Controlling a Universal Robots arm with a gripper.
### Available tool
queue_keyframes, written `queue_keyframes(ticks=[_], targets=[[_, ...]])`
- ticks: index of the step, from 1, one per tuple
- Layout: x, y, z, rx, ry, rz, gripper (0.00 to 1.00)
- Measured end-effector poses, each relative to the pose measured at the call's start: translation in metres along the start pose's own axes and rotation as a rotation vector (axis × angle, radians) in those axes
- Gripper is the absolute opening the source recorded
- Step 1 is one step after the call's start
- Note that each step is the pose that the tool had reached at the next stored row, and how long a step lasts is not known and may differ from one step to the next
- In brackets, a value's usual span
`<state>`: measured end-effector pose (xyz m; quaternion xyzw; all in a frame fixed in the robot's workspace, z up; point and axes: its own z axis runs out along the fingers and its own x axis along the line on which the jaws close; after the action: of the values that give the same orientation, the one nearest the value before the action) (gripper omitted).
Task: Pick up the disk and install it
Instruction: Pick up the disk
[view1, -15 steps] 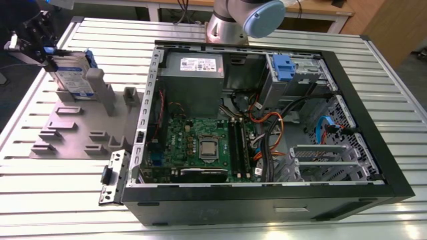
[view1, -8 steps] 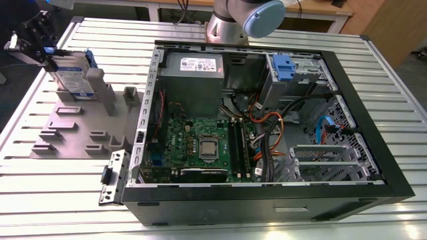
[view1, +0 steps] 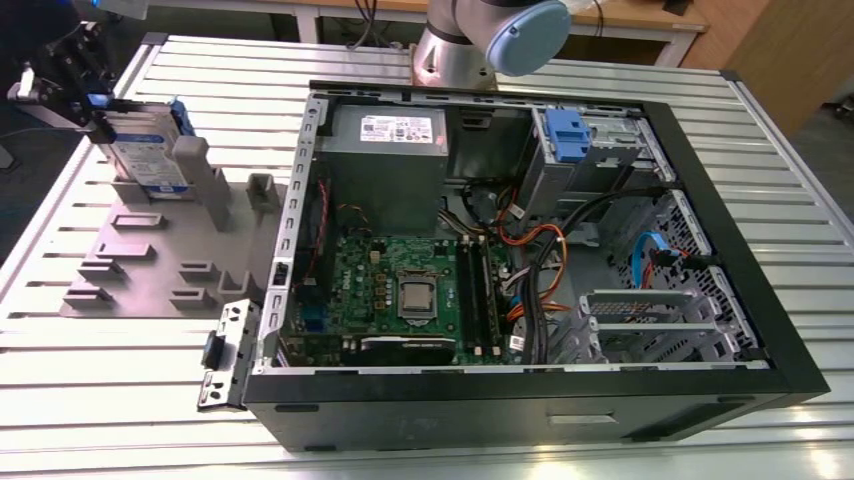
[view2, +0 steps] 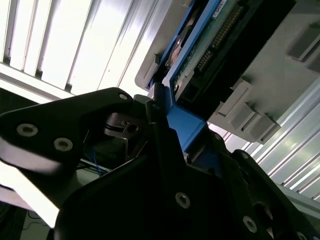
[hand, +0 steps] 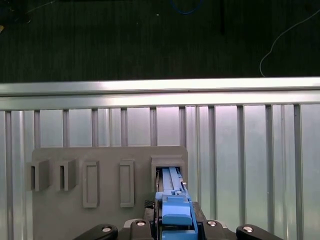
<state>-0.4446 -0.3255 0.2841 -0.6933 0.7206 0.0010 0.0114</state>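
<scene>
The disk (view1: 144, 150) stands upright on its edge in a slot at the far corner of a grey holder (view1: 160, 260), on the exterior view's left. The holder lies flat on the ribbed metal desk (view1: 120, 400), along the desk's edge on that same side, with its other slots and blocks bare. The disk's white-and-blue label faces the exterior view, and its blue frame runs along its edges.

The hand (view1: 96, 105) is at the disk's upper end, near the desk's far corner on the exterior view's left. In the first wrist view the hand (hand: 175, 222) has its dark fingers (hand: 150, 222) set against both sides of the blue frame of the disk (hand: 172, 197), clamped on it, while the disk's lower end sits in the slot of the holder (hand: 105, 220). In the second wrist view a thin black finger (view2: 152, 112) presses against the blue frame, and the disk (view2: 215, 40) shows its green circuit board beside the holder (view2: 270, 75).

An open black case (view1: 534, 405) lies on its side in the middle of the desk, just beside the holder. Inside it are a green board (view1: 400, 290), a grey box (view1: 387, 165) with a white sticker at the far side, and a bare blue bracket (view1: 567, 135) towards the far corner on the exterior view's right. The arm's base (view1: 461, 55) stands at the desk's far edge behind the case
</scene>
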Motion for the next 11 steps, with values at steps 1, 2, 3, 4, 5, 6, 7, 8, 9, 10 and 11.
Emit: queue_keyframes(ticks=[1, 2, 3, 4, 5, 6, 7, 8, 9, 10, 11], targets=[[0.0000, 0.0000, 0.0000, 0.0000, 0.0000, 0.001, 0.38], [0.0000, 0.0000, 0.0000, 0.0000, 0.0000, 0.001, 0.38], [0.0000, 0.0000, 0.0000, 0.0000, 0.0000, 0.002, 0.38], [0.0000, 0.0000, 0.0000, 0.0001, 0.0000, 0.003, 0.44], [0.0000, 0.0000, 0.0000, 0.0001, 0.0000, 0.003, 0.44], [0.0000, 0.0000, 0.0000, 0.0001, 0.0000, 0.004, 0.44], [0.0000, 0.0000, 0.0000, 0.0001, 0.0001, 0.004, 0.43], [0.0000, 0.0000, 0.0000, 0.0002, 0.0000, 0.005, 0.37], [0.0000, 0.0000, 0.0000, 0.0002, 0.0000, 0.006, 0.37], [0.0000, 0.0000, 0.0000, 0.0001, 0.0000, 0.006, 0.37], [0.0000, 0.0000, 0.0000, 0.0001, 0.0001, 0.007, 0.37]])
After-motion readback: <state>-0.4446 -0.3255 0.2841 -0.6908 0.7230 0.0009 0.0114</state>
